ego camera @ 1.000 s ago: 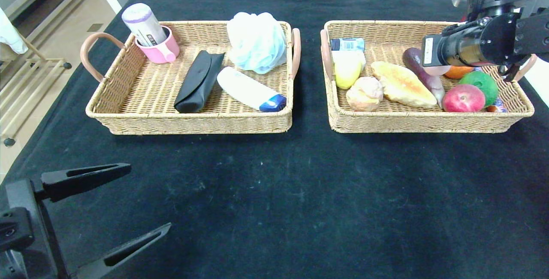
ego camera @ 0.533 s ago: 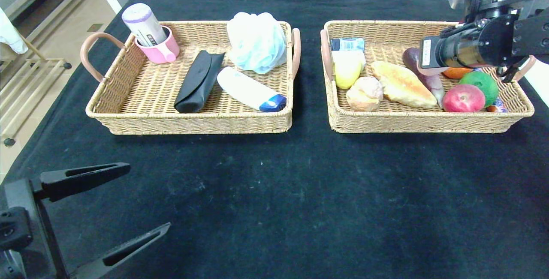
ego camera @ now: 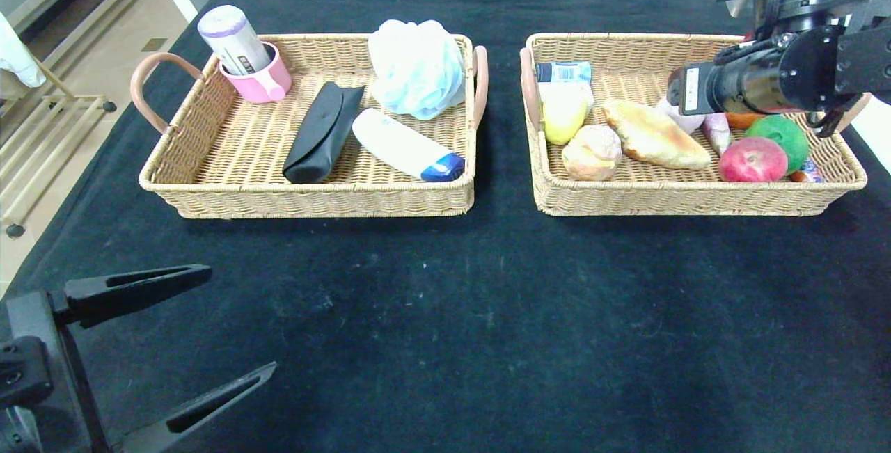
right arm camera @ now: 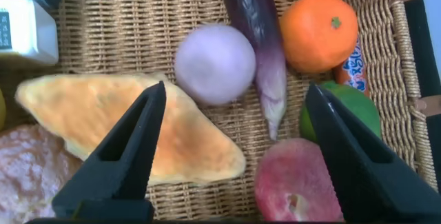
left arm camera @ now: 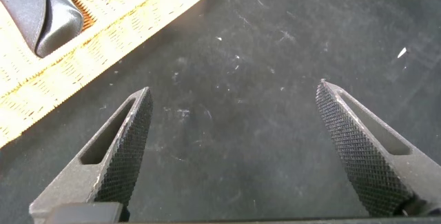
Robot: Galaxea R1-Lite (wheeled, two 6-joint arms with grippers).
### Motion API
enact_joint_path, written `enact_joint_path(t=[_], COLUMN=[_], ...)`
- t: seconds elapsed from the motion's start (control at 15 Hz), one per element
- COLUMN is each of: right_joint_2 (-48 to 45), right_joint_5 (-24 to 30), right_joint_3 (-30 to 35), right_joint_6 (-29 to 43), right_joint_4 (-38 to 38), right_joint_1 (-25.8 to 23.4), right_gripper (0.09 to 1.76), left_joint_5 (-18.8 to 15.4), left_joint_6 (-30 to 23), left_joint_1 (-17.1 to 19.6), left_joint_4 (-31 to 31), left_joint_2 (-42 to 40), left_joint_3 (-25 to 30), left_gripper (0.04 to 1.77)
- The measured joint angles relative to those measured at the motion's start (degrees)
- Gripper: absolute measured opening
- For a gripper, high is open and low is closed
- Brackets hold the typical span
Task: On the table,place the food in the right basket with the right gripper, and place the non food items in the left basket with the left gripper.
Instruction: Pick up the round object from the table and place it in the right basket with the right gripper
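The right gripper (right arm camera: 234,151) hangs over the right basket (ego camera: 696,197) with its fingers (right arm camera: 124,148) spread wide and nothing between them. Taking the pale purple onion (right arm camera: 215,63) as the landmark: it lies on the basket floor just past the fingertips, roughly centred on the gap, touching neither finger. The eggplant (right arm camera: 258,45) lies against the onion on one side, and the orange (right arm camera: 318,31) sits just beyond the eggplant. The flat bread (right arm camera: 138,124) lies near the onion on the other side, partly under one finger. The red apple (right arm camera: 296,182) and the green fruit (right arm camera: 358,110) lie near the other finger, on the eggplant's side of the onion. In the head view the onion (ego camera: 686,121) peeks out just below the arm's wrist, and a round bun (ego camera: 592,152), a yellow fruit (ego camera: 562,115) and a small bottle (ego camera: 564,72) sit farther from it, toward the basket's inner end.

The left gripper (ego camera: 209,328) is parked low over the black tablecloth (ego camera: 445,314), well apart from the onion, its fingers wide and empty. The left basket (ego camera: 313,199) holds a black case (ego camera: 320,133), a white tube (ego camera: 404,145), a blue bath sponge (ego camera: 416,67) and a pink cup (ego camera: 261,81) with a bottle in it.
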Motion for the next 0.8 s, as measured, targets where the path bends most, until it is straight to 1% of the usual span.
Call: enact_joint_path(t=[0.27, 0.47, 0.73, 0.8], right_joint_2=[-3.5, -8.4, -17.2, -19.8], right_joint_5=[0.6, 5.3, 10.5, 12.4], right_joint_3=[5.4, 12.6, 23.0, 26.5], right_joint_6=[-0.2, -1.7, -3.8, -4.8], right_joint_4=[0.0, -0.1, -0.4, -0.5], right_joint_1=[1.7, 3.9, 8.6, 9.8], right_gripper=[1.58, 1.62, 1.66, 1.66], left_joint_5=[0.0, 0.0, 0.2, 0.5], left_joint_6=[0.0, 0.0, 0.2, 0.2], left_joint_1=[0.0, 0.0, 0.0, 0.0], left_joint_4=[0.1, 0.2, 0.1, 0.0], left_joint_2=[0.0, 0.0, 0.0, 0.0], left_joint_3=[0.0, 0.1, 0.1, 0.1], left_gripper=[1.72, 1.72, 1.72, 1.72])
